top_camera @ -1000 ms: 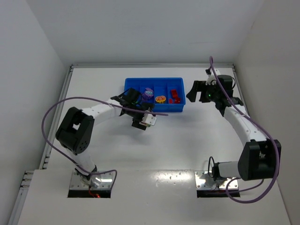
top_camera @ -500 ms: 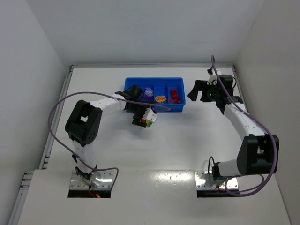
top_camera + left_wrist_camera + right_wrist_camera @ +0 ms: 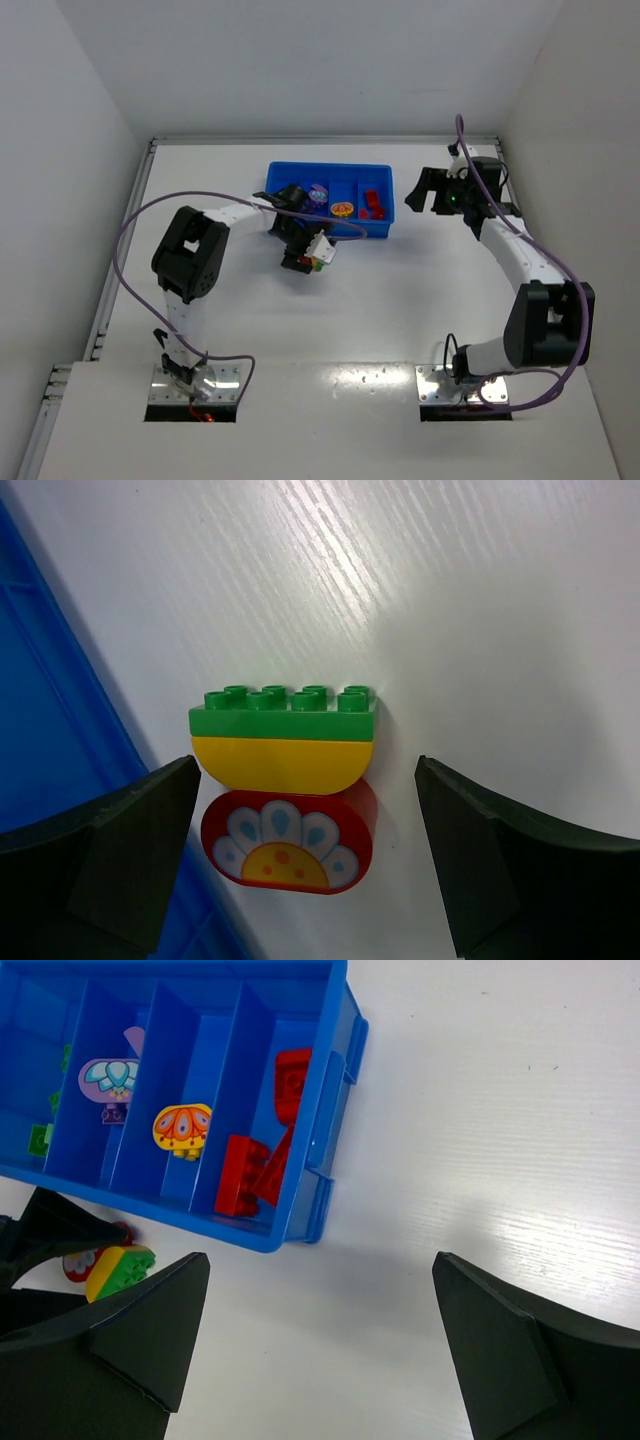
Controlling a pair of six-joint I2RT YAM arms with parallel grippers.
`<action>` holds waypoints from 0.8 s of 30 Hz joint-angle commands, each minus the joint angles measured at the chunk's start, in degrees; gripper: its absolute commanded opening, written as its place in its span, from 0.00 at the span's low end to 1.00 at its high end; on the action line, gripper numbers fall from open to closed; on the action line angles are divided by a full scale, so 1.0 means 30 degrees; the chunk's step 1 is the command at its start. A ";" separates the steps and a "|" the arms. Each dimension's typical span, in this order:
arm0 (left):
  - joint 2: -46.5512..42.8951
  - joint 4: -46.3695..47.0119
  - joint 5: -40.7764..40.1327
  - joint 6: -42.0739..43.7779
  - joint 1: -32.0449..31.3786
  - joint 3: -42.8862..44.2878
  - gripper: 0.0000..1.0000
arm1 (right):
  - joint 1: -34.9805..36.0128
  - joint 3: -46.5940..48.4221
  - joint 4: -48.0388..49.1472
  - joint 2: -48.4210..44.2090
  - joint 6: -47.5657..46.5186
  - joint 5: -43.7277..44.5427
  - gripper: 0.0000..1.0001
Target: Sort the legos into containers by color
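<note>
White table (image 3: pixel 400 300) between plain pale walls. On it, on its side, lies a three-piece lego stack (image 3: pixel 285 780). It is made of a green brick (image 3: pixel 283 710), a yellow piece (image 3: pixel 283 763) and a red flower-printed piece (image 3: pixel 288 840), joined in that order. The stack rests just outside the near long wall of the blue tray (image 3: pixel 335 1110), close to it; contact with the wall cannot be judged.

Inside the tray, seen from the right wrist, the end compartment holds red bricks (image 3: pixel 262 1165). The next holds a yellow flower-printed piece (image 3: pixel 182 1128), the third a purple flower-printed piece (image 3: pixel 108 1078), and the farthest a small green brick (image 3: pixel 40 1138).

The left gripper (image 3: pixel 305 860) has its fingers spread wide, one on each side of the stack, with neither touching it. The right gripper (image 3: pixel 315 1350) is likewise spread and holds nothing. It hangs over bare table beyond the tray's right end, well apart from the stack.
</note>
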 commanded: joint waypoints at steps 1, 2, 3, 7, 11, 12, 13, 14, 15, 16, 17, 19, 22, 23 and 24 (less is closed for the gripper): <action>0.0501 -0.0279 0.0741 0.0414 0.0209 0.1031 0.96 | -0.0174 0.0864 0.0889 0.0162 0.0150 -0.0182 0.94; 0.0707 -0.0280 0.0741 0.0412 0.0209 0.1321 0.96 | -0.0174 0.0864 0.0889 0.0162 0.0150 -0.0182 0.94; 0.0709 -0.0280 0.0567 0.0180 0.0383 0.1556 0.98 | -0.0174 0.0864 0.0889 0.0162 0.0150 -0.0182 0.94; 0.0885 -0.0280 0.0155 0.0002 0.0561 0.1734 1.00 | -0.0174 0.0864 0.0889 0.0162 0.0150 -0.0182 0.94; 0.1059 -0.0280 -0.0225 -0.0584 0.0737 0.1910 1.00 | -0.0350 0.0864 0.1063 0.0338 0.0326 -0.0182 0.94; 0.1061 -0.0280 -0.0225 -0.0845 0.0940 0.1910 1.00 | -0.0350 0.0864 0.1065 0.0512 0.0326 -0.0182 0.94; 0.1061 -0.0280 -0.0225 -0.1080 0.0942 0.1910 1.00 | -0.0350 0.0864 0.1065 0.0514 0.0326 -0.0356 0.94; 0.1061 -0.0484 -0.0225 -0.1082 0.0942 0.1910 1.00 | -0.0350 0.0864 0.1065 0.0514 0.0326 -0.0358 0.94; 0.1061 -0.0486 -0.0428 -0.1082 0.1116 0.1910 1.00 | -0.0350 0.1067 0.1065 0.0746 0.0326 -0.0358 0.94; 0.1061 -0.0486 -0.0431 -0.1082 0.1118 0.1910 1.00 | -0.0350 0.1069 0.1065 0.0748 0.0326 -0.0358 0.94; 0.1061 -0.0660 -0.0431 -0.1082 0.1118 0.1910 1.00 | -0.0350 0.1069 0.1065 0.0922 0.0326 -0.0358 0.94; 0.1061 -0.0661 -0.0431 -0.1082 0.1118 0.1910 0.96 | -0.0350 0.1245 0.1065 0.0924 0.0326 -0.0358 0.94; 0.1061 -0.0866 -0.0431 -0.1082 0.1118 0.1910 0.89 | -0.0350 0.1419 0.1239 0.1129 0.0326 -0.0358 0.94; 0.1061 -0.0866 -0.0431 -0.1082 0.1118 0.1910 0.89 | -0.0350 0.1421 0.1241 0.1129 0.0326 -0.0358 0.94; 0.1061 -0.0866 -0.0431 -0.1082 0.1118 0.1910 0.86 | -0.0350 0.1421 0.1241 0.1129 0.0326 -0.0532 0.94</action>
